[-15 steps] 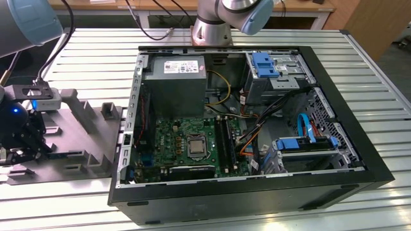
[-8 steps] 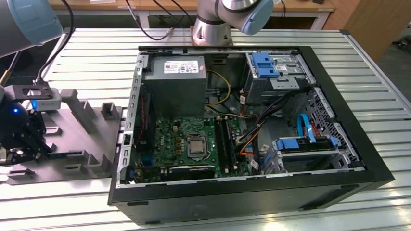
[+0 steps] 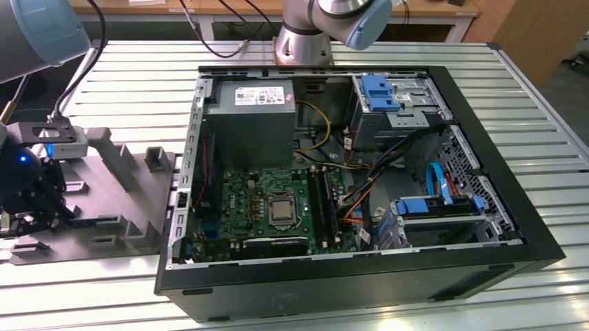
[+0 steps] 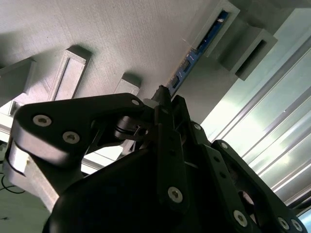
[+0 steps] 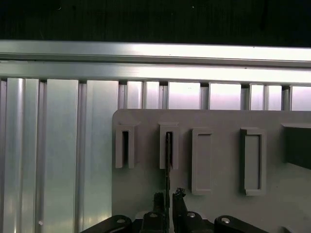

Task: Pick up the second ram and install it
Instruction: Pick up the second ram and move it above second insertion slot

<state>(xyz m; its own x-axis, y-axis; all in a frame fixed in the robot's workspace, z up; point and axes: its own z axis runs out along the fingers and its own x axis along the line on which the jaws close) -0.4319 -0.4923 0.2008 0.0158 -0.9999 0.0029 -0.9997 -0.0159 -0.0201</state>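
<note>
In the exterior view, the claw hangs over a grey tray on the counter, beside an open computer case. In the second wrist view, the second ram, a thin blue board, stands on edge in the tray's slotted blocks. In the first wrist view, the claw is narrow and has a finger on each side of the ram's near end.

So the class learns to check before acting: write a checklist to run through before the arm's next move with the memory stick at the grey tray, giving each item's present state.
1. Is the second ram seated in the grey tray? Ok, it stands on edge in the slotted blocks.
2. Is the gripper in line with the stick? Ok, in the first wrist view the stick's edge runs straight to it.
3. Is the grip secure? Not yet, the fingers are not closed on the stick.
4. Is the computer case open? Ok, the motherboard is exposed.
5. Is there a free place in the memory slots? Cannot tell.
</note>
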